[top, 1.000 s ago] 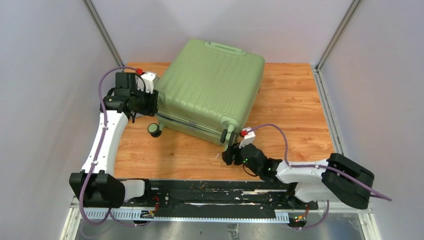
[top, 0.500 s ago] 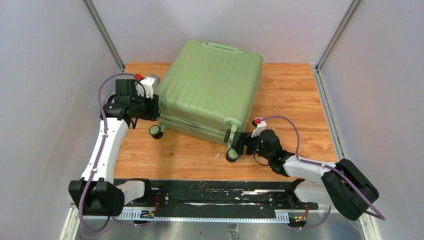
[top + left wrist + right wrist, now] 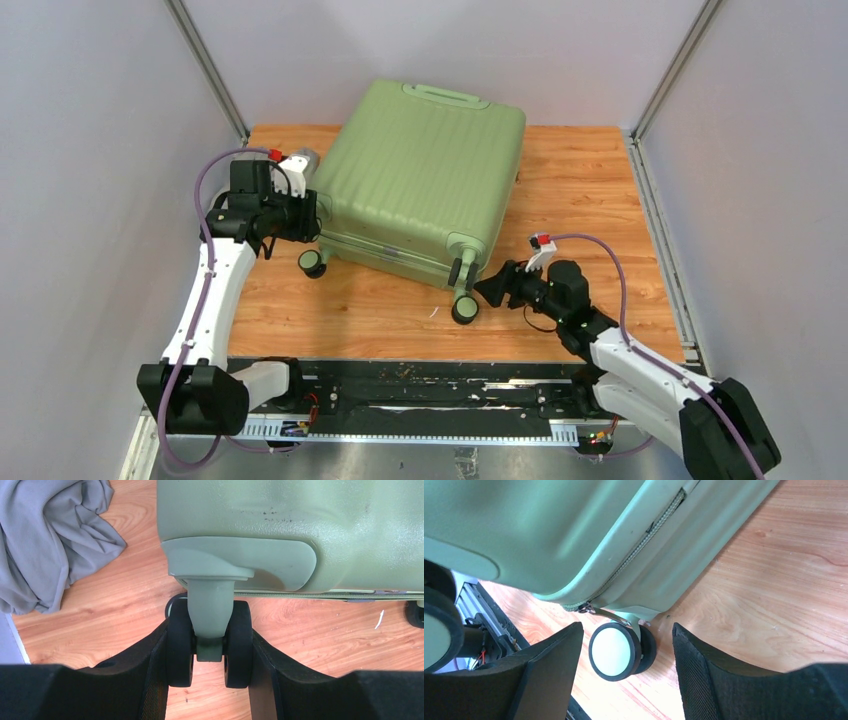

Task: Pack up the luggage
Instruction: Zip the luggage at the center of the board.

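The jaws of the left gripper (image 3: pixel 209 635) are clamped on a twin wheel (image 3: pixel 238 645) at the left near corner of the luggage (image 3: pixel 425 180), one finger on each side. The right gripper (image 3: pixel 626 630) has its jaws apart, just beside a second wheel (image 3: pixel 615 651) and gripping nothing. The closed luggage lies flat toward the table's (image 3: pixel 590 190) far edge. A grey cloth (image 3: pixel 50 540) lies on the wood near the clamped wheel.

The luggage (image 3: pixel 420 185), a light-green hard-shell case with a ribbed shell, lies closed on its broad side in the upper centre of the top view, turned slightly clockwise. Its handle (image 3: pixel 447 95) faces the top of the frame. Its black wheels (image 3: pixel 465 308) with pale-green hubs point toward the bottom.
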`<action>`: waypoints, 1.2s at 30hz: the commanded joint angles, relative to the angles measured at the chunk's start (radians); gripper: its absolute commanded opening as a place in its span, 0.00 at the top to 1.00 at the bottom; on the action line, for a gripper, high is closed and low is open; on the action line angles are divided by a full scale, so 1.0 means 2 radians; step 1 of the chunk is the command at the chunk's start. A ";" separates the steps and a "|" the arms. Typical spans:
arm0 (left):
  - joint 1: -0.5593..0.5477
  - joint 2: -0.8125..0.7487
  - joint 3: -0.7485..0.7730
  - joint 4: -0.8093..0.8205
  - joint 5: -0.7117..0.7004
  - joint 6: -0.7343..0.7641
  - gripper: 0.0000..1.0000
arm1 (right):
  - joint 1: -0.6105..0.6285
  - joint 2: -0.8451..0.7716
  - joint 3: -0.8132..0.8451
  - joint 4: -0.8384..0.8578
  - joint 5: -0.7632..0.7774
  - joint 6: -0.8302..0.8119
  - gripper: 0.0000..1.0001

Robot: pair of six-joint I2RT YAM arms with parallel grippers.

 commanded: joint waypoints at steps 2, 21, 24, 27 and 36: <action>0.000 -0.022 0.004 -0.022 0.018 -0.007 0.97 | -0.013 -0.032 -0.003 -0.026 -0.053 -0.025 0.30; -0.002 -0.020 0.012 -0.023 0.017 -0.010 0.97 | -0.013 0.020 0.019 0.053 -0.074 -0.105 0.56; -0.005 -0.017 0.012 -0.023 0.018 -0.012 0.97 | -0.013 0.025 0.017 0.060 -0.075 -0.106 0.59; -0.009 -0.017 0.015 -0.023 0.016 -0.014 0.97 | -0.013 0.034 0.019 0.069 -0.082 -0.107 0.61; -0.013 -0.018 0.016 -0.023 0.010 -0.012 0.97 | -0.013 0.062 0.012 0.079 -0.077 -0.115 0.56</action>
